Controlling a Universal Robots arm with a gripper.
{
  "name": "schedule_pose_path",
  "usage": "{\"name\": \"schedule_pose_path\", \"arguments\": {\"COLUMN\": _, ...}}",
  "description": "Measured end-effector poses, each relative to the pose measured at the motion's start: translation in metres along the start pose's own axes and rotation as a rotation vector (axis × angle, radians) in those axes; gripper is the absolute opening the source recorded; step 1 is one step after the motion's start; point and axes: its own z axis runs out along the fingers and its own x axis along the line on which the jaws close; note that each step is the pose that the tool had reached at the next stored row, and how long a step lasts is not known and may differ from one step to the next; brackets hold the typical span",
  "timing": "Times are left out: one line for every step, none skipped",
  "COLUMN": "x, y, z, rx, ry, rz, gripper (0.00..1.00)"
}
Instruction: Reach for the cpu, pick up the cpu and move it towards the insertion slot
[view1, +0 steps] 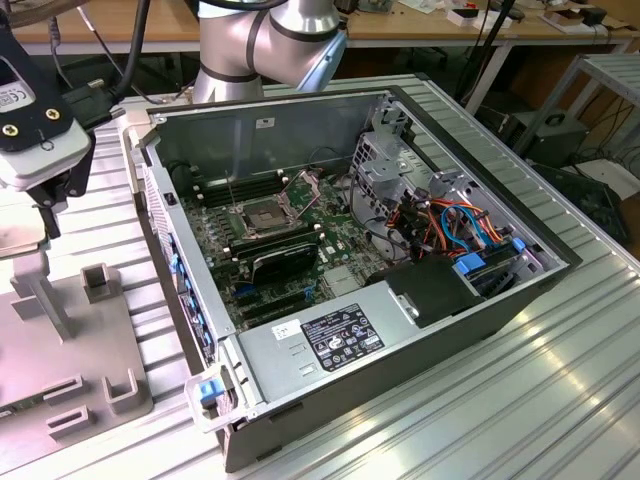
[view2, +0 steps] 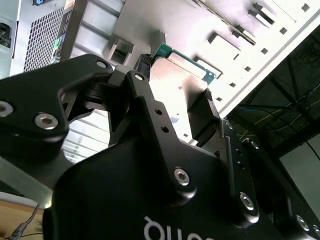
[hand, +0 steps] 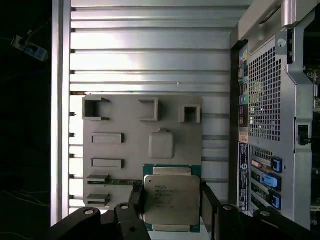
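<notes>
The cpu (hand: 171, 199), a square silver chip on a green board, sits between the two black fingers of my gripper (hand: 172, 196), one finger against each side. It hangs over the near end of a grey fixture plate (hand: 125, 150), seemingly raised off it. The second wrist view shows the cpu (view2: 180, 75) from behind, clamped by the gripper (view2: 176, 80). At the exterior view's left, the gripper (view1: 45, 195) is outside the open computer case (view1: 350, 110). The insertion slot (view1: 262, 215), a silver-framed socket with a dark centre and its thin plate raised, lies on the motherboard inside the case, well away from the gripper.
The grey fixture plate (view1: 90, 340) carries several raised holders and stands on the ribbed aluminium table (view1: 520, 400). The case's side wall (view1: 170, 250) stands between gripper and socket. A black ribbed shroud (view1: 285, 258), drive cages and coloured cables (view1: 450, 225) fill the case.
</notes>
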Motion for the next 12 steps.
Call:
{"name": "schedule_pose_path", "arguments": {"x": 0.0, "y": 0.0, "z": 0.0, "rx": 0.0, "ry": 0.0001, "rz": 0.0, "gripper": 0.55}}
{"name": "schedule_pose_path", "arguments": {"x": -0.0001, "y": 0.0, "z": 0.0001, "rx": 0.0, "ry": 0.0001, "rz": 0.0, "gripper": 0.55}}
{"name": "schedule_pose_path", "arguments": {"x": -0.0002, "y": 0.0, "z": 0.0001, "rx": -0.0001, "ry": 0.0, "rz": 0.0, "gripper": 0.55}}
{"name": "schedule_pose_path", "arguments": {"x": -0.0008, "y": 0.0, "z": 0.0002, "rx": 0.0, "ry": 0.0, "rz": 0.0, "gripper": 0.55}}
{"name": "schedule_pose_path", "arguments": {"x": -0.0011, "y": 0.0, "z": 0.0002, "rx": 0.0, "ry": 0.0, "rz": 0.0, "gripper": 0.55}}
{"name": "schedule_pose_path", "arguments": {"x": -0.0011, "y": 0.0, "z": 0.0002, "rx": 0.0, "ry": 0.0, "rz": 0.0, "gripper": 0.55}}
{"name": "schedule_pose_path", "arguments": {"x": -0.0013, "y": 0.0, "z": 0.0003, "rx": -0.0001, "ry": 0.0, "rz": 0.0, "gripper": 0.55}}
{"name": "schedule_pose_path", "arguments": {"x": -0.0017, "y": 0.0, "z": 0.0002, "rx": 0.0001, "ry": 0.0, "rz": 0.0, "gripper": 0.55}}
{"name": "schedule_pose_path", "arguments": {"x": -0.0019, "y": 0.0, "z": 0.0003, "rx": -0.0001, "ry": 0.0, "rz": 0.0, "gripper": 0.55}}
{"name": "schedule_pose_path", "arguments": {"x": -0.0022, "y": 0.0, "z": 0.0002, "rx": 0.0, "ry": 0.0001, "rz": 0.0, "gripper": 0.55}}
{"name": "schedule_pose_path", "arguments": {"x": -0.0022, "y": 0.0, "z": 0.0002, "rx": 0.0, "ry": 0.0, "rz": 0.0, "gripper": 0.55}}
{"name": "schedule_pose_path", "arguments": {"x": -0.0023, "y": 0.0, "z": 0.0002, "rx": 0.0, "ry": 0.0, "rz": 0.0, "gripper": 0.55}}
